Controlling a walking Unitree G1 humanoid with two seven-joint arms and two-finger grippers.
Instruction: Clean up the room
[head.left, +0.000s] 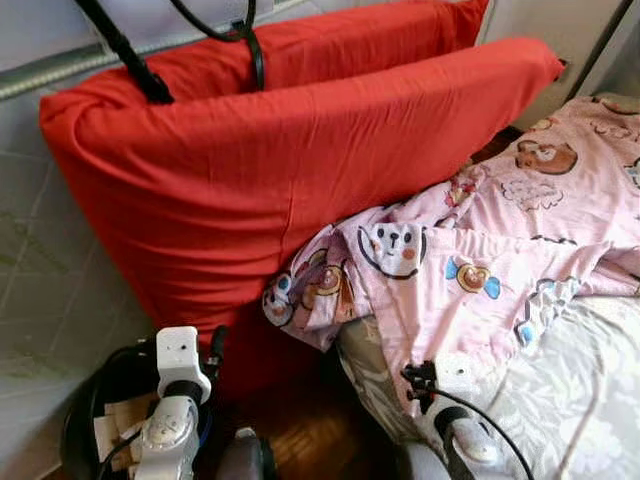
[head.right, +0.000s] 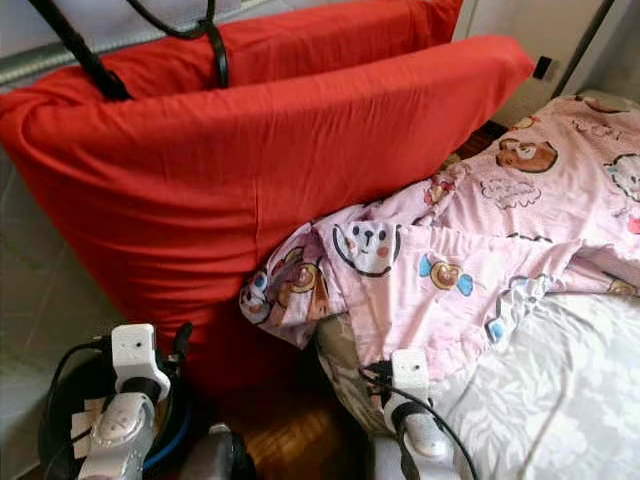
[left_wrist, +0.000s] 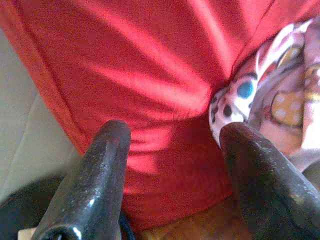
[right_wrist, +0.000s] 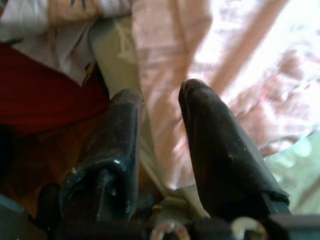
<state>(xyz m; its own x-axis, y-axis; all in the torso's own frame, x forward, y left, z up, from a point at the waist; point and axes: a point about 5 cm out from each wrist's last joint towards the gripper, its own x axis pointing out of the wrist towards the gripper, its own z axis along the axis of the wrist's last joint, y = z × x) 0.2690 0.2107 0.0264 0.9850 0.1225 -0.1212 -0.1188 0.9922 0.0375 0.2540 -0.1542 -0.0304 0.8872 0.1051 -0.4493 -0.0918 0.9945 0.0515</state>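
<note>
Two big red pillows (head.left: 300, 170) lean upright against the wall beside the bed. A pink cartoon-print blanket (head.left: 480, 250) lies rumpled over the bed's edge, one corner hanging down against the front pillow. My left gripper (left_wrist: 175, 132) is open, low down, and points at the base of the front red pillow (left_wrist: 150, 75) where the blanket's corner (left_wrist: 270, 95) meets it. My right gripper (right_wrist: 161, 92) is open with a narrow gap and points at the hanging pink blanket (right_wrist: 230, 60) at the bed's side. Neither gripper holds anything.
The bed (head.left: 580, 400) with a pale patterned sheet is at the right. A strip of dark wood floor (head.left: 310, 430) runs between bed and pillows. A black round object with cables (head.left: 100, 410) sits at the lower left. Black cables (head.left: 240, 35) hang over the pillows.
</note>
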